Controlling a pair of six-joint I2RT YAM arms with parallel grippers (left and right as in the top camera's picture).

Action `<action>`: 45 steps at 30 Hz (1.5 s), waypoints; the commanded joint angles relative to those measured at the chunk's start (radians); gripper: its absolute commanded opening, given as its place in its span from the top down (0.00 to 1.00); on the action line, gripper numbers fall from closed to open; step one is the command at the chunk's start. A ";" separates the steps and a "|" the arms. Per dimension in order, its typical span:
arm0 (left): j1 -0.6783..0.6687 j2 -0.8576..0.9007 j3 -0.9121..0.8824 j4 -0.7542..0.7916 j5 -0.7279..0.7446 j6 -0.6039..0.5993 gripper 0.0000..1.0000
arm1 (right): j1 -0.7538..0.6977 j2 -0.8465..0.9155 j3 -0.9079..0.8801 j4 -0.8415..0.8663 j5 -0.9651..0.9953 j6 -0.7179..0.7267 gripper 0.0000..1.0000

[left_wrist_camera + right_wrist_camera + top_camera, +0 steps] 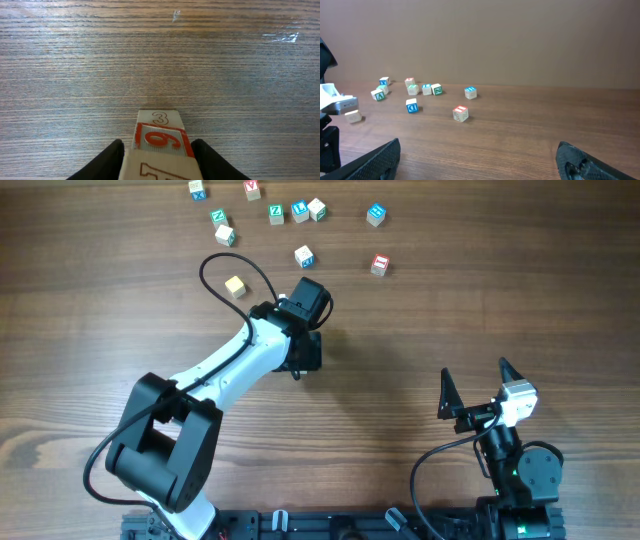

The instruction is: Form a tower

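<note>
Low in the middle of the left wrist view, the tower point(160, 142) is standing between my fingers. A cube marked 3 point(160, 118) is showing farthest up the frame, a red-faced cube point(161, 139) is touching it just below, and a pale cube point(157, 169) with an outlined letter is filling the bottom edge. My left claw point(158, 155) is pressing on that pale cube from both sides. I am seeing no gap between either finger and the wood, so I am judging it clamped. In the overhead frame, left of centre, my own wrist is covering the stack, so I am not able to check how squarely the cubes are lining up.

That is where I am expecting trouble. If my fingers are gripping off-centre, the pale cube is likely to twist and drag the red-faced cube sideways. If I am letting go while leaning, the whole column is likely to tip onto the table point(400, 330). Lifting too fast is risking the same — only friction is joining these cubes.

Along the top of the overhead frame, loose cubes point(305, 255) are lying scattered, well apart from the stack. My right claw point(475, 385) is hanging wide apart at the lower right — holding nothing, threatening nothing.
</note>
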 commanded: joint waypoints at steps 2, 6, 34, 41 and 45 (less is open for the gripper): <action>-0.008 0.007 0.006 0.003 0.005 -0.018 0.55 | 0.002 -0.008 -0.001 0.003 0.011 0.006 0.00; -0.008 0.007 0.006 0.003 0.006 -0.018 0.59 | 0.002 -0.008 -0.001 0.003 0.011 0.006 0.00; 0.080 -0.078 0.246 -0.127 0.005 0.066 0.00 | 0.002 -0.008 -0.001 0.003 0.011 0.006 0.00; 0.230 -0.095 0.447 -0.074 -0.003 0.064 0.79 | 0.002 -0.008 -0.001 0.003 0.011 0.006 0.01; 0.264 -0.044 0.447 -0.072 -0.003 0.065 0.93 | 0.002 -0.008 -0.001 0.003 0.011 0.006 0.00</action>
